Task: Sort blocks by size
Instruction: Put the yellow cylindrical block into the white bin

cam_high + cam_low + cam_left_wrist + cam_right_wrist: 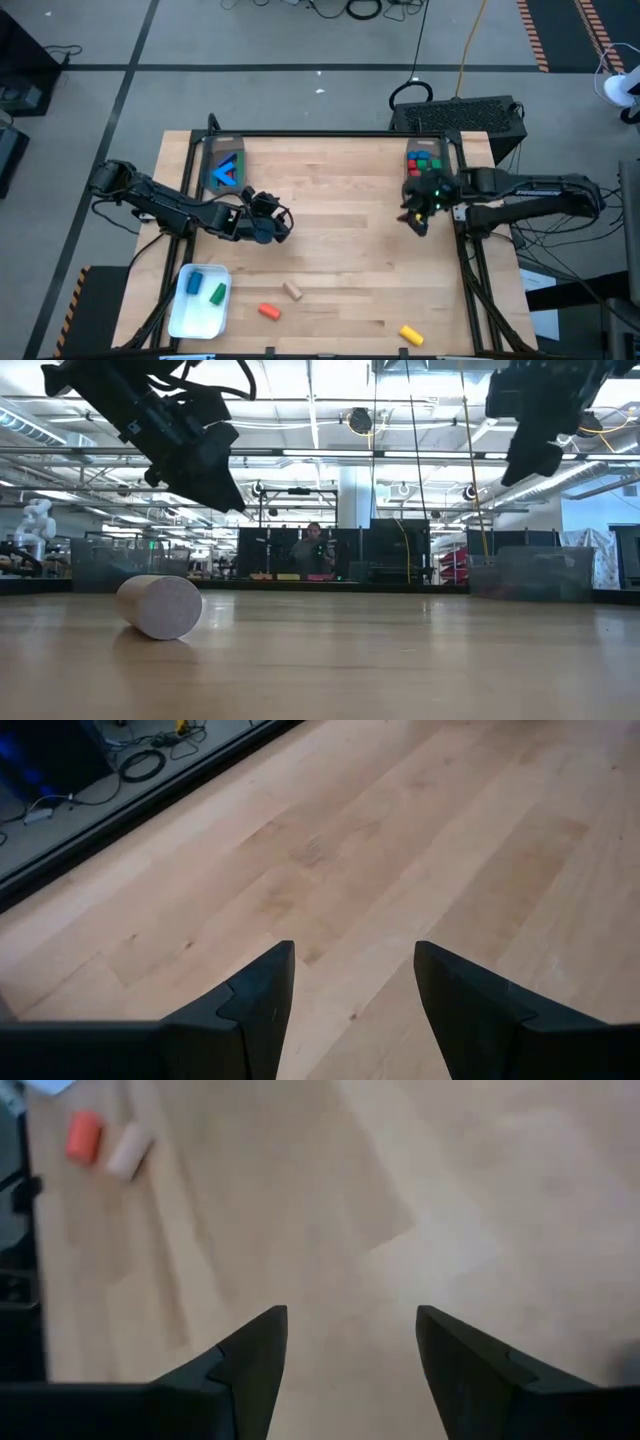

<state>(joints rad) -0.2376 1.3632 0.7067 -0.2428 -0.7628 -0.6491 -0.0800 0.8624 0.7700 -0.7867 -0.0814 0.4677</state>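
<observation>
Pale wooden planks of the table top (340, 240) spread under me, framed by dark rails, with grey floor and cables beyond. Across the room, seen level from the table, a person sits behind dark screens under bright ceiling lights.

My left gripper (262, 226) hangs above the left half of the wood, its two dark fingers (262, 1010) parted with bare planks showing in the gap and nothing held. My right gripper (418, 215) hovers near the right edge, just in front of the clear bin (447, 152) at the far right corner; its fingers (255, 1365) also stand apart over bare wood, empty.

That far right bin holds red, green and blue blocks (427, 163) piled together. The clear bin (212, 150) at the far left corner holds blue blocks with a red piece (226, 172). Near the front left, a white rectangular tray (180, 318) carries a light blue block (193, 282) and a green block (217, 293) side by side.

Loose on the table toward the front lie a tan wooden cylinder (292, 290) on its side, an orange cylinder (268, 311) near it, and a yellow block (411, 334) well apart to the right. My right wrist sees the orange and tan pieces close together, far off.
</observation>
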